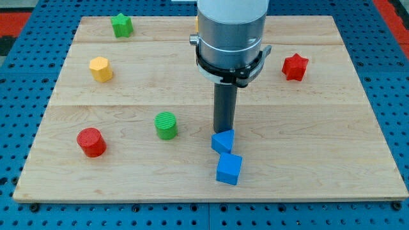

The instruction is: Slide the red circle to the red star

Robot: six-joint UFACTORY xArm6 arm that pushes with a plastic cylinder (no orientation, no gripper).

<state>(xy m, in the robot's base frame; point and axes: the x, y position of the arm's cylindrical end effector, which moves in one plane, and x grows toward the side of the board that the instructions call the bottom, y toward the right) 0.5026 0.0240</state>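
The red circle (91, 142) lies near the board's lower left. The red star (294, 66) lies at the upper right. My tip (223, 131) stands near the middle of the board, touching the top of a blue triangular block (223, 141). The tip is far to the right of the red circle and down-left of the red star.
A blue cube (229, 168) lies just below the blue triangular block. A green circle (166, 124) lies left of the tip. A yellow hexagon (100, 68) and a green star (121, 25) lie at the upper left. The wooden board (332, 160) rests on a blue surface.
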